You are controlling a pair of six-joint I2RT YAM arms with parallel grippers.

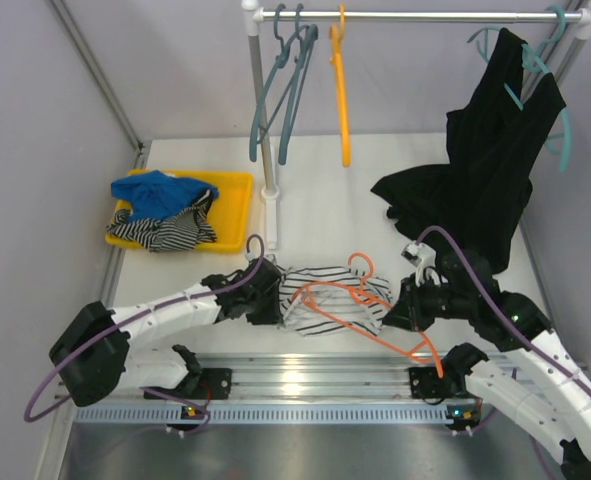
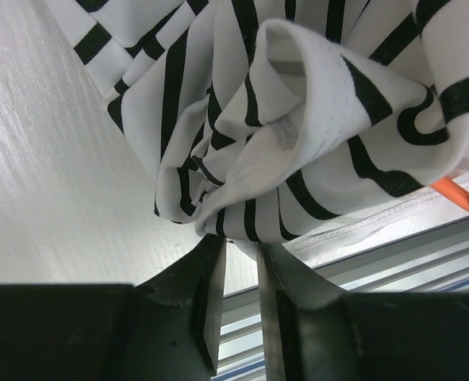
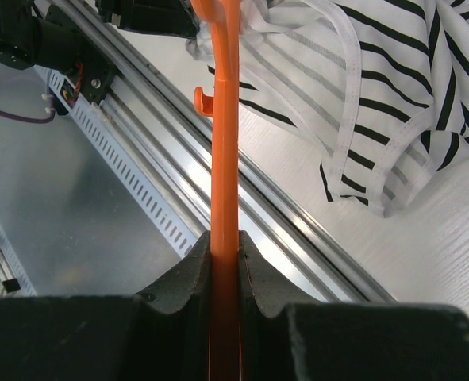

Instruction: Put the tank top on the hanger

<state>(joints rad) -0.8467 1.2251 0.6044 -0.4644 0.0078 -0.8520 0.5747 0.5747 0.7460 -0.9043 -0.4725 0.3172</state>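
Fingers of the right gripper [image 3: 226, 238] are clamped tight on one arm of the hanger [image 3: 224, 135]. The left fingers [image 2: 210, 278] stand narrowly apart at a fold of the tank top [image 1: 310, 282]; I cannot tell whether they grip it. It lies bunched on the table [image 1: 205, 160], the hanger's left end already in under its cloth. The hanger rests across it on a diagonal, hook pointing to the far side, and the dressing is begun.

A robotics lab cell: plain grey panels [image 1: 35, 120], aluminium mounting rail [image 1: 305, 378], tabletop clothes rack [image 1: 415, 15].
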